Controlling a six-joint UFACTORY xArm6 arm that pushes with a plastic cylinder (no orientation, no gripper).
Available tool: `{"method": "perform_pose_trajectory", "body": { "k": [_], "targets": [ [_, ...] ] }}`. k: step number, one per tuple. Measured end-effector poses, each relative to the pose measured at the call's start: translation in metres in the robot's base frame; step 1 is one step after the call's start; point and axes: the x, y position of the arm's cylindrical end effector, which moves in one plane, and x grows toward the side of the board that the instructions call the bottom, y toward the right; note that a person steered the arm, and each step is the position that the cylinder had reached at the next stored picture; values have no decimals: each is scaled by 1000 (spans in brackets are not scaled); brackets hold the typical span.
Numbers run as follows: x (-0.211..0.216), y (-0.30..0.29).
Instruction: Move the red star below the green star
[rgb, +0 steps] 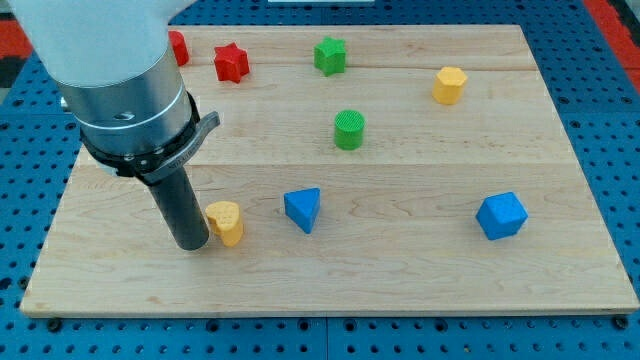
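Observation:
The red star (231, 62) lies near the view's top left on the wooden board (420, 270). The green star (330, 55) lies to its right, near the top middle. My tip (191, 244) rests on the board at the lower left, far below the red star and just left of a yellow heart-shaped block (226, 222), touching or nearly touching it.
A second red block (178, 47) sits at the top left, partly hidden by the arm. A green cylinder (349, 130) stands below the green star. A blue triangular block (303, 209), a blue cube-like block (500, 215) and a yellow hexagonal block (450, 85) lie elsewhere.

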Motion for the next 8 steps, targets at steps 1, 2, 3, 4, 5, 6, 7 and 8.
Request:
{"method": "perform_pose_trajectory", "body": {
  "k": [1, 2, 3, 4, 5, 6, 7, 8],
  "targets": [
    [-9, 1],
    [-42, 18],
    [-97, 28],
    [-123, 32],
    [-126, 54],
    [-160, 74],
    [-186, 72],
    [-186, 27]
  ]
}}
